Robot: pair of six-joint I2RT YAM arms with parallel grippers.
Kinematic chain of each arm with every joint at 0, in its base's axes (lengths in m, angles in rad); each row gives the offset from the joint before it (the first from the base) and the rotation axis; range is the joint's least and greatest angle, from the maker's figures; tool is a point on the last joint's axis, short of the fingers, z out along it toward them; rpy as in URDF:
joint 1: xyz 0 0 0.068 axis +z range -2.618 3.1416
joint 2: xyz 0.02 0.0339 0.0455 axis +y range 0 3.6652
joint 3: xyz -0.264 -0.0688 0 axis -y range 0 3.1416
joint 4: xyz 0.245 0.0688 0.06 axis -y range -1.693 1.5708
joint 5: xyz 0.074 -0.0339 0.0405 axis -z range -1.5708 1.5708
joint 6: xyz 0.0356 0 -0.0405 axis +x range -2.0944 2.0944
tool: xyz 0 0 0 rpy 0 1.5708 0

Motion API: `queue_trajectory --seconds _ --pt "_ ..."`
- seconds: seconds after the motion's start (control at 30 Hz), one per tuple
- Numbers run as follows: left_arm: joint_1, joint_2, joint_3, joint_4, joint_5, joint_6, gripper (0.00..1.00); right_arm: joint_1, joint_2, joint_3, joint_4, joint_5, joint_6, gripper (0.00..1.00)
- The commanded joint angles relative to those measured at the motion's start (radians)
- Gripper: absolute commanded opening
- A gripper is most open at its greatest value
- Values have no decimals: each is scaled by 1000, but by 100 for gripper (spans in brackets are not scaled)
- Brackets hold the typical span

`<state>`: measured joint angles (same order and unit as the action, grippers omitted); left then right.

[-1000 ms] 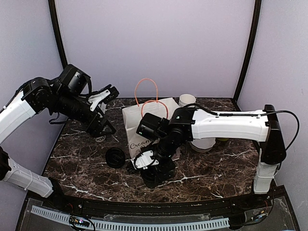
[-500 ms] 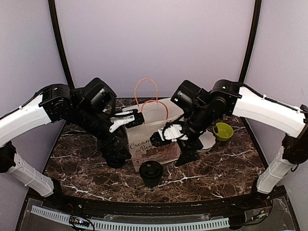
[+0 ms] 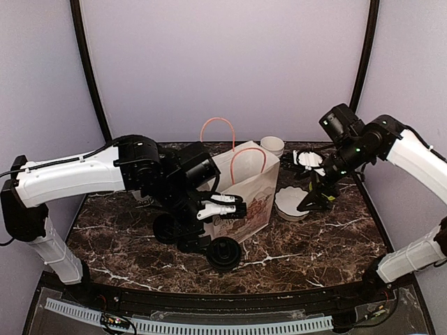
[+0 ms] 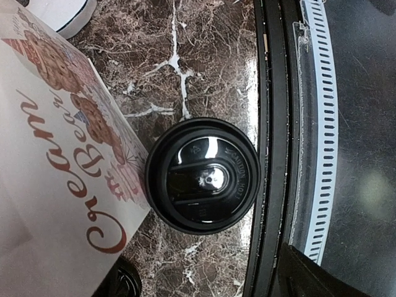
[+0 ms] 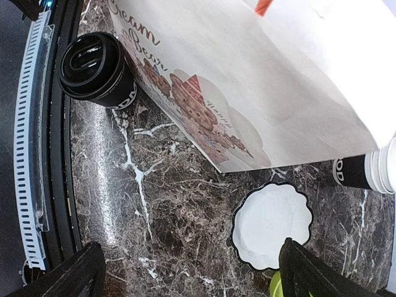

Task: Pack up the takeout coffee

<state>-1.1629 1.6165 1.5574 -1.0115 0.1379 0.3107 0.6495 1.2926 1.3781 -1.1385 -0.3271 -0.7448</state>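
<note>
**Lidded coffee cup stands in front of the bag, both grippers empty**

On the dark brown marble-patterned table top [image 3: 105, 230], furthest left, lies a low black round piece [image 3: 165, 228]; whether it is a lid or a cup I cannot tell.

Just to its right the left gripper [image 3: 223, 207] hangs above the table, pointing down. Its wrist view shows one dark finger [image 4: 309, 272] off at the frame's corner and nothing clamped, so the jaws stand open and empty.

Directly below it is the small black paper coffee cup with its glossy black plastic lid [image 3: 225, 252]. It stands upright near the table's front edge, outside the bag and close against the bag's near lower corner. Whether cup and bag actually touch cannot be told.

Next comes the white paper bag with orange-pink cord handles, red script lettering and biscuit pictures [image 3: 258, 188]. It stands upright and leans a little.

Behind the bag's right corner is a stack of lidless white-lined cups [image 3: 272, 145].

To the right of the bag lies a white scalloped dish with a dark rim [image 3: 290, 204].

The right gripper [image 3: 307, 160] is raised above that dish, well apart from the cup. In its wrist view both fingers sit at opposite corners, spread wide with nothing between them.
</note>
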Motion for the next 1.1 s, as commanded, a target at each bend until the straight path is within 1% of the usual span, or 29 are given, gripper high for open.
queue_trajectory --seconds 0.0,0.2,0.4,0.47,0.57,0.63,0.67,0.83,0.97,1.07 --pt "-11 0 42 -10 0 49 91 -26 -28 -19 49 -67 18 98" --pt "-12 -19 57 -74 -56 -4 88 -32 -10 -12 74 -63 24 98" --pt "-12 -111 -3 -127 -48 -68 84 -31 31 8 103 -57 34 98" --pt "-12 -129 -12 -137 -28 -78 82 -31 50 23 113 -39 48 98" --pt "-17 -130 0 -139 50 -88 78 -32 78 51 115 -37 61 97" --pt "-32 -111 20 -134 94 -89 76 -32 92 59 122 -36 73 96" --pt "-67 -55 60 -129 118 -76 75 -31 105 65 125 -40 79 96" --pt "-118 18 94 -61 127 -19 76 -32 108 67 133 -26 85 96" --pt "-127 69 97 -1 65 8 82 -32 108 66 132 -27 92 96" --pt "-128 105 96 18 -15 20 85 -33 103 60 133 -23 93 96"
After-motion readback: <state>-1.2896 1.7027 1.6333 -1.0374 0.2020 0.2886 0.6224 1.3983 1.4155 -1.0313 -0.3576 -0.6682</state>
